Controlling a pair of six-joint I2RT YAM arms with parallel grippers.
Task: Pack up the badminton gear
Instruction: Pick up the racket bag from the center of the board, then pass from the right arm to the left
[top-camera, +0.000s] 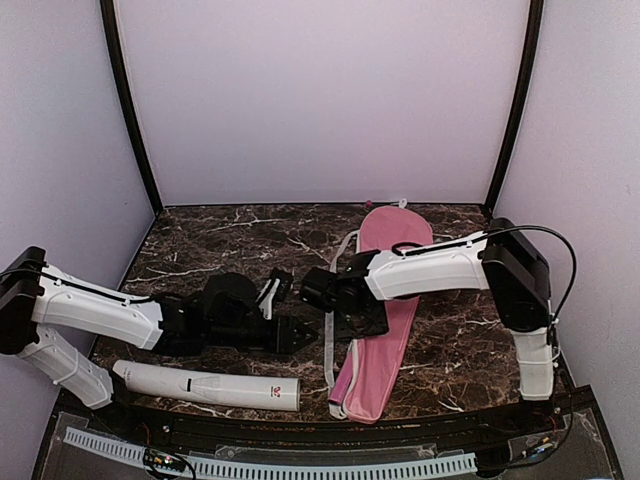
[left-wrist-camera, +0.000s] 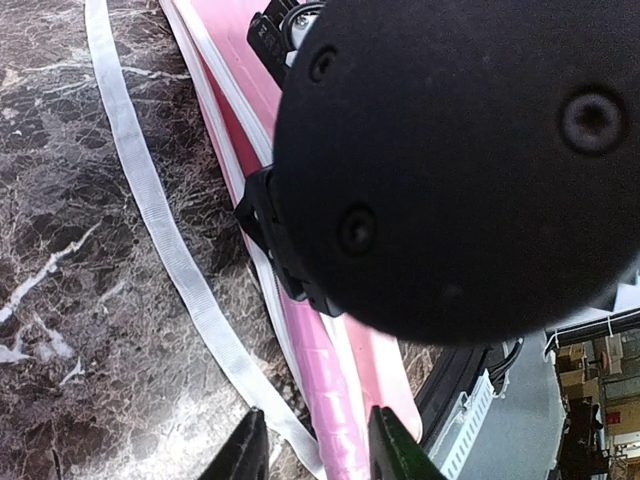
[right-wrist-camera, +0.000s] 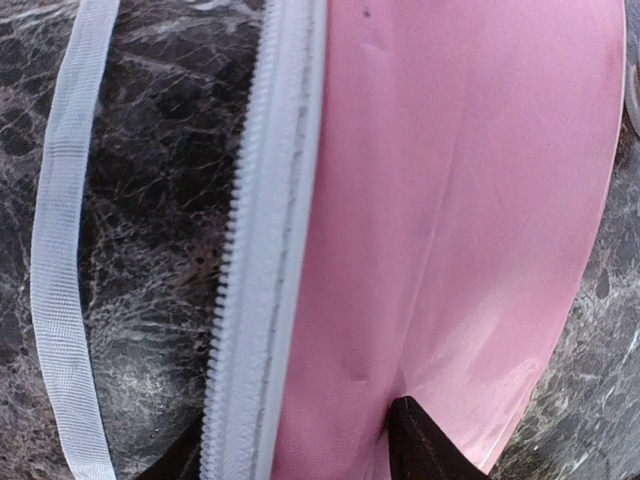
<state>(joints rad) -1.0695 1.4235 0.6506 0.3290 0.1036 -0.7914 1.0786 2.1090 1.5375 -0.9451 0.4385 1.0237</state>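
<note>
The long pink bag (top-camera: 395, 250) lies lengthwise right of the table's middle, narrow end toward me. In the left wrist view its narrow end (left-wrist-camera: 385, 370) is unzipped and a pink racket handle (left-wrist-camera: 330, 395) lies inside. The racket frames and the shuttlecocks are out of view. The white red-logo tube (top-camera: 210, 385) lies on its side at the front left. My left gripper (top-camera: 303, 336) (left-wrist-camera: 320, 452) is open, its fingers in the air left of the pink handle. My right gripper (top-camera: 335, 300) (right-wrist-camera: 300, 455) is open over the bag's white zipper edge (right-wrist-camera: 255, 300), one fingertip (right-wrist-camera: 420, 445) on the pink cloth.
The bag's white strap (top-camera: 328, 350) loops on the dark marble table (top-camera: 220, 240) left of the bag, between the two grippers. My right arm's black wrist (left-wrist-camera: 450, 170) is close beside my left gripper. Purple walls enclose the table; a black rail runs along the front edge.
</note>
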